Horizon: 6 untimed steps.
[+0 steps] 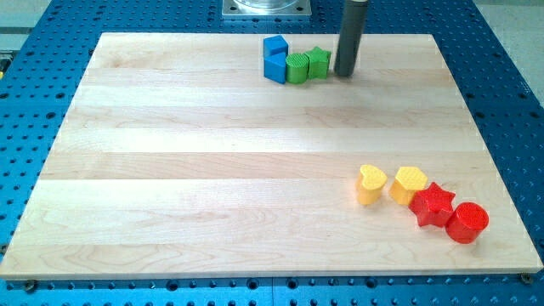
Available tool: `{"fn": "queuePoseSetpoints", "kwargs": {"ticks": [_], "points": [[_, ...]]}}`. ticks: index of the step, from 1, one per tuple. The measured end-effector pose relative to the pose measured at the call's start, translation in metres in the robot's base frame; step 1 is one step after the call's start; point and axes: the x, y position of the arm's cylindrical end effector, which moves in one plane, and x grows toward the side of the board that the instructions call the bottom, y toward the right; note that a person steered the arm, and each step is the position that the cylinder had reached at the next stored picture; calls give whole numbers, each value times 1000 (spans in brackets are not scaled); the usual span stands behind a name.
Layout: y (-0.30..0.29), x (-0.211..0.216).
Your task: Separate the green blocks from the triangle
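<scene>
Near the view's top, two blue blocks [274, 58] are touching a green round block [297, 67] and a green star block [318, 61]. My tip [343, 74], a bare rod grasping nothing, is sitting just right of the star. Pushing leftward risks shoving the whole cluster together.

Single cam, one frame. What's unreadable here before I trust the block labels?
- Blue blocks: two overlap; which is the triangle is unclear.
- Green blocks: whether they touch the blue ones can't be settled.
- My tip: gap to the green star unreadable.
- Rod's top: cut off by the view's top.
</scene>
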Motion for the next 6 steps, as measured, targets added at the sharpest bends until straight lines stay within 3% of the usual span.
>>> {"fn": "queuePoseSetpoints", "kwargs": {"ticks": [1, 2, 3, 5, 6], "points": [[-22, -21], [-63, -3], [-126, 41], [-85, 100], [-154, 153]]}}
